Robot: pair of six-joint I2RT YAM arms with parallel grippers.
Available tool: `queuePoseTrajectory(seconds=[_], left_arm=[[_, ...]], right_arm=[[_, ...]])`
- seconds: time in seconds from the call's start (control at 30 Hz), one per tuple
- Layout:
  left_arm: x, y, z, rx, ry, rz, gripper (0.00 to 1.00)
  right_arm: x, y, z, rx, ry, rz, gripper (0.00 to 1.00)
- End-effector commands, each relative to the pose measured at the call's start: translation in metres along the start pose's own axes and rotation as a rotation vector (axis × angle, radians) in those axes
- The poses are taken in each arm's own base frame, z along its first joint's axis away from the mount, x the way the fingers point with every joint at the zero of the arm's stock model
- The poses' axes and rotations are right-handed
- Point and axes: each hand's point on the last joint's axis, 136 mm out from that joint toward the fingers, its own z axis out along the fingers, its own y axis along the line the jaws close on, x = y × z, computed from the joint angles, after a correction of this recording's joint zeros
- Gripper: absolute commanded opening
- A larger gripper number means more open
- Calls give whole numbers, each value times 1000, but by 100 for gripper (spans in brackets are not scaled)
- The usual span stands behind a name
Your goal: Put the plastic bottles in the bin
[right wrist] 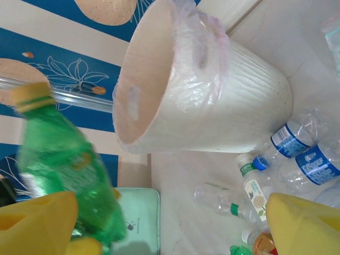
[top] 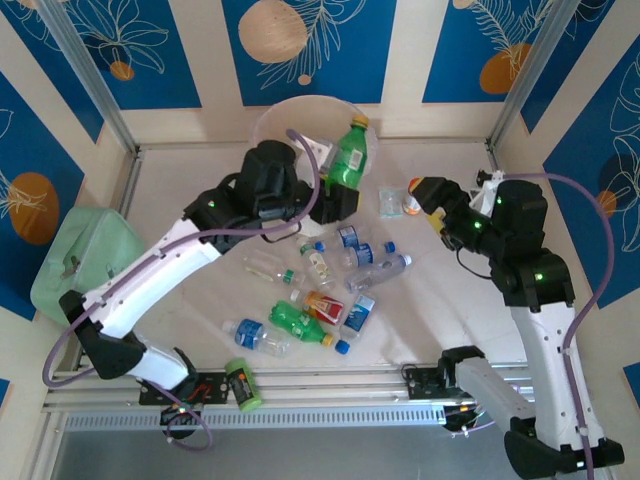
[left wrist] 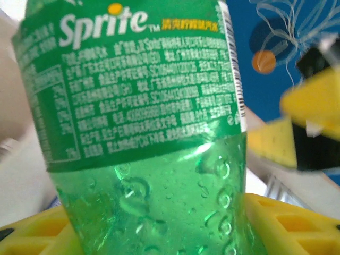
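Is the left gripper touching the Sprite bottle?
Touching. The left wrist view shows the Sprite bottle wedged between the left gripper's yellow fingers.

A round white ribbed bin (right wrist: pixel 239 106) with a thin plastic liner, mouth facing left.
A blurred green plastic bottle with a yellow cap (right wrist: pixel 66 159) is left of its mouth; clear blue-labelled bottles (right wrist: pixel 289 139) lie by its base; the right gripper (right wrist: pixel 167 215) has its yellow fingers (right wrist: pixel 305 226) wide apart.

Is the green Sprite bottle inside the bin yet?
Not yet. The left gripper holds the Sprite bottle upright, cap on, outside the bin's rim in the right wrist view.
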Motion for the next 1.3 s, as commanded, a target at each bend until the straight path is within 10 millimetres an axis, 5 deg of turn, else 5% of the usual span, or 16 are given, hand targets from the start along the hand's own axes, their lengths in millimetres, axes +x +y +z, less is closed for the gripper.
queuePoseTrajectory(seconds=[0.0,0.23,0.4,0.83,1.07,1.27], left_arm=[[-34,29,-8,-106,-71,-16,52],[-72,90,3,-164,-91,-148,51],[-76,121,23,-205,-67,-167,51],[-30,190,67,-407,132,-217,50],[-9,206,74,-465,204,-202,51],[0,210,78,-470,231,-208,64]], right_arm=[[22,-19,9,12,95,72,91],[39,-40,22,43,147,106,91],[47,-53,26,78,168,112,91],[63,-86,33,156,195,124,91],[68,-96,38,176,212,133,91],[67,-98,39,187,210,125,91]])
